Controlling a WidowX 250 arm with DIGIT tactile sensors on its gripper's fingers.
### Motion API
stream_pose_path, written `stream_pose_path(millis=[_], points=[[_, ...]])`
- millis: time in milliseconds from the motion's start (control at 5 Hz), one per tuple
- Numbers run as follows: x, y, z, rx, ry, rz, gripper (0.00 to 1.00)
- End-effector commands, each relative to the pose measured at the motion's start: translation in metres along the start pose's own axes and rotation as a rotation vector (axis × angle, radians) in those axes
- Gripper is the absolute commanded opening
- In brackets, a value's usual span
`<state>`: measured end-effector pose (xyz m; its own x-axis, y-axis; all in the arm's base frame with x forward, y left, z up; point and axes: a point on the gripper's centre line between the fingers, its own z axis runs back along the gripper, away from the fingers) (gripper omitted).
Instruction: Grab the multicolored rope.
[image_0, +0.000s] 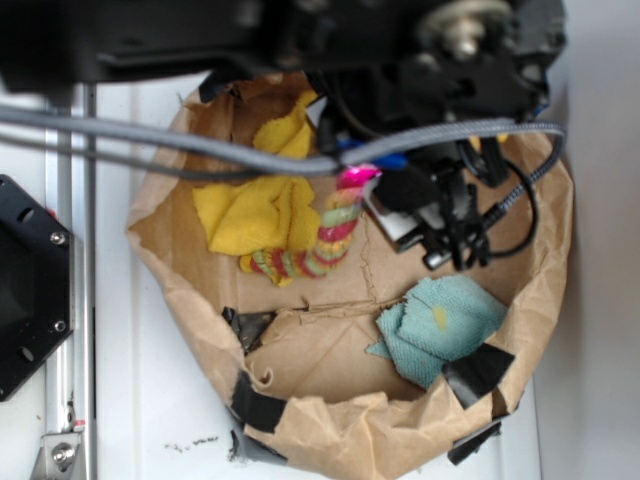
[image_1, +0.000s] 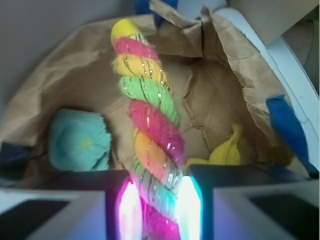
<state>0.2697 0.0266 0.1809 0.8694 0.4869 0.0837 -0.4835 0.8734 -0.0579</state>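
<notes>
The multicolored rope (image_0: 318, 245) (image_1: 150, 120) is a thick twist of pink, yellow and green strands. In the exterior view it hangs from near the gripper (image_0: 362, 180) down to the floor of a brown paper bag, its lower end curling left. In the wrist view my gripper (image_1: 159, 207) is shut on the rope's near end. Both glowing pads (image_1: 129, 210) press its sides. The rest of the rope stretches away from the jaws over the bag floor.
A yellow cloth (image_0: 258, 205) (image_1: 225, 150) lies beside the rope. A teal cloth (image_0: 440, 325) (image_1: 80, 141) sits at the other side of the bag. The crumpled paper bag wall (image_0: 330, 425) rings everything, patched with black tape (image_0: 478, 372). Grey cables (image_0: 200, 150) cross above.
</notes>
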Motion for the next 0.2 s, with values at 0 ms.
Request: stream_pose_path(millis=[0], points=[[-0.0084,-0.0116,0.0196,0.041,-0.178,-0.029,0.00]])
